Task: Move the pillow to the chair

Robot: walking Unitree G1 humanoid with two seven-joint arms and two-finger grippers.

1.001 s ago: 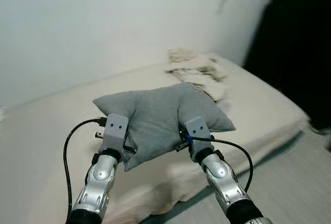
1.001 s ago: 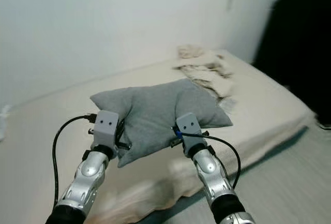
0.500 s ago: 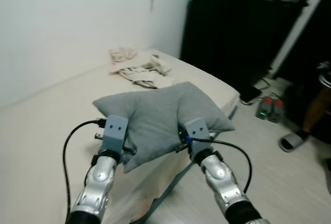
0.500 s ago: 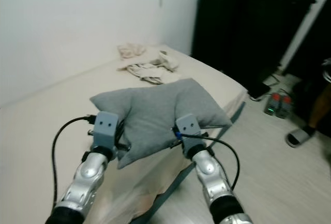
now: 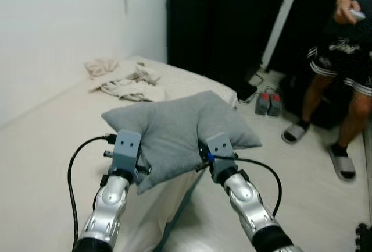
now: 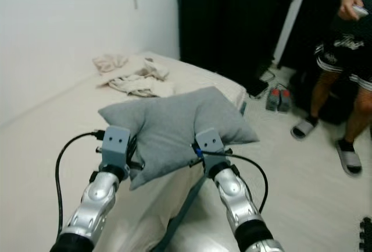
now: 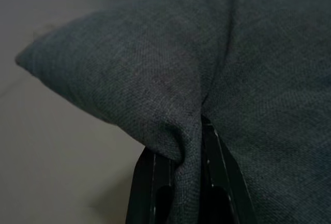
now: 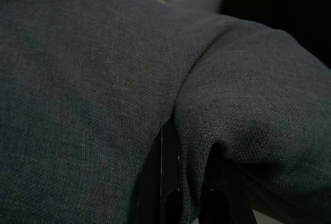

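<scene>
Left eye view. One grey pillow [image 5: 177, 130] is held clear of the bed [image 5: 52, 147], carried in front of the robot between both arms. The left gripper [image 5: 139, 167] takes the pillow's near left edge; the right gripper [image 5: 203, 158] takes its near right edge. A two-point hold probably keeps the soft pillow spread and level instead of letting it sag from one corner. One heap of crumpled cloth [image 5: 125, 80] lies on the far part of the bed. Two black cabinets [image 5: 224, 16] stand against the wall beyond it. One person [image 5: 343, 60] stands at the right in sandals, with one small object in the hand. No chair can be identified in this view.

Right eye view. The same scene appears, slightly offset. A pair of small items [image 6: 278, 99] sits on the floor near the cabinets; what they are cannot be told.

Left wrist view. Two black fingers [image 7: 155, 188] are closed down on a pinched fold of pillow fabric, with only the cloth's thickness between them. One pillow corner projects beyond the grip.

Right wrist view. Two black fingers [image 8: 168, 182] are likewise clamped on a fold, and the fabric bulges to either side. Judgement: the pillow is secured for transport, and placement awaits the chair coming into sight.
</scene>
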